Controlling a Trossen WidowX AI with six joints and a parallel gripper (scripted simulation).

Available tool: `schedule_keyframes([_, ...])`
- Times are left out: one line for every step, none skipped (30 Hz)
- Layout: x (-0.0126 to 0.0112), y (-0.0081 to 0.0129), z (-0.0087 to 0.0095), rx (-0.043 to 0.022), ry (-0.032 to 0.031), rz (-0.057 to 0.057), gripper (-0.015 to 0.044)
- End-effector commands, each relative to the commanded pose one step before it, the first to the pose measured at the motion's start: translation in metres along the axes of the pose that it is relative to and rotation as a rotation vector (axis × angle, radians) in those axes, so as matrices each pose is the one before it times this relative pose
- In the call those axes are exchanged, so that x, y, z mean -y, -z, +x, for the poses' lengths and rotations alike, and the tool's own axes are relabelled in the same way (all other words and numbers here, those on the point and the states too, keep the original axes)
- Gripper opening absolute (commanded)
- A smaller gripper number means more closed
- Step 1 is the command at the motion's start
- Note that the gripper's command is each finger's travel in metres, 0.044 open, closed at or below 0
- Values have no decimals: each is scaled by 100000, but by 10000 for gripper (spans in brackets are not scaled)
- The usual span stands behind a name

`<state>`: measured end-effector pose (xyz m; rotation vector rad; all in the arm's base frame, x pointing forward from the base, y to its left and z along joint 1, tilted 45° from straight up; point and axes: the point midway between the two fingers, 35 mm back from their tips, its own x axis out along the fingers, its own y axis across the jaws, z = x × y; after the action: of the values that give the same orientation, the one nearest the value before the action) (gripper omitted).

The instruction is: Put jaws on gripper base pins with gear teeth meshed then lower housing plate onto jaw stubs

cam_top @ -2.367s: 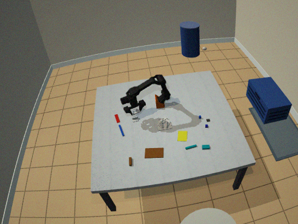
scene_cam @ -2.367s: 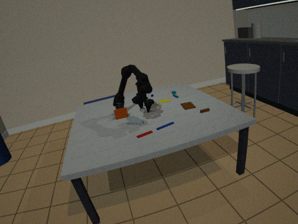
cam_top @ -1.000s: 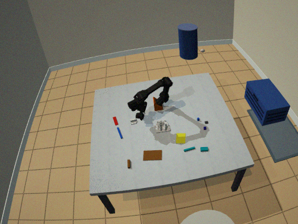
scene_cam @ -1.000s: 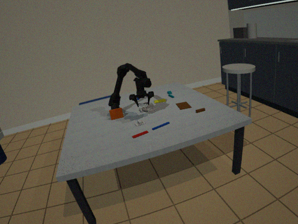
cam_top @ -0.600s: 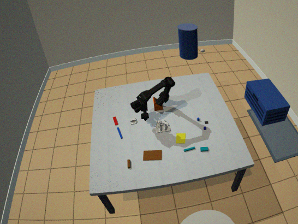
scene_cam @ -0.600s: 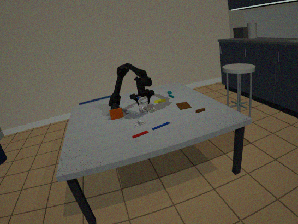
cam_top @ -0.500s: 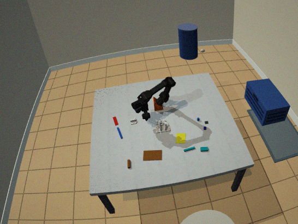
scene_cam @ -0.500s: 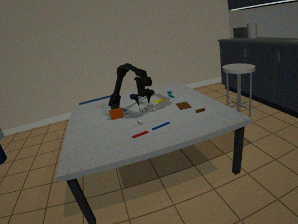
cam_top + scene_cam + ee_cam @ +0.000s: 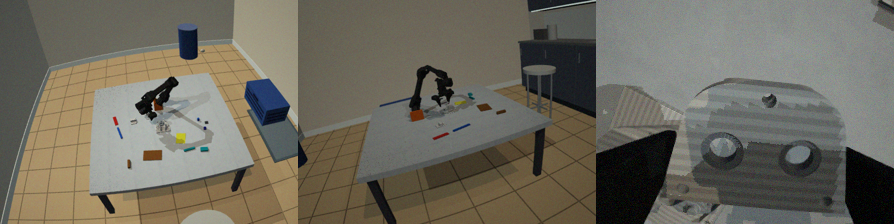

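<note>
Housing plate was clamped between the fingers of the gripper, held above the table and near the gripper base. The wrist view showed its broad face, with two large round holes side by side and a smaller one above them. The plate was not on the jaw stubs; whether the gear teeth meshed was too small to tell.

A small pale piece lay on the table between the base and a red bar, with a blue bar just beside the red one. A yellow square lay near the base, partly in the arm's shadow. An orange block stood near the arm's foot.
</note>
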<state>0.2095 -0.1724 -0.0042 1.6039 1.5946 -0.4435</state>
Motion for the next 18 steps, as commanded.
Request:
schedule_keyframes([-575, 793, -90, 190, -527, -9086, 351])
schedule_keyframes([-124, 151, 14, -31, -21, -2235, 351])
schedule_keyframes([-126, 148, 15, -32, -22, -2235, 351])
schedule_keyframes([-129, 146, 16, -33, -23, -2235, 351])
schedule_keyframes([-131, 144, 16, -33, -24, -2236, 351])
schedule_keyframes([-133, 142, 17, -34, -25, -2236, 351])
schedule_keyframes([-135, 139, 18, -34, -26, -2236, 351])
schedule_keyframes([-137, 137, 18, -35, -27, -2236, 351])
schedule_keyframes([-139, 135, 19, -35, -28, -2236, 351])
schedule_keyframes([-141, 132, 19, -36, -30, -2237, 351])
schedule_keyframes([-143, 130, 20, -36, -31, -2237, 351])
schedule_keyframes([-145, 127, 21, -37, -32, -2237, 351])
schedule_keyframes([-147, 125, 21, -37, -33, -2237, 351])
schedule_keyframes([-148, 122, 22, -37, -35, -2238, 351])
schedule_keyframes([-150, 120, 22, -38, -36, -2238, 351])
schedule_keyframes([-152, 117, 23, -38, -37, -2238, 351])
schedule_keyframes([-153, 114, 24, -38, -39, -2238, 351])
schedule_keyframes([-155, 112, 24, -38, -40, -2238, 351])
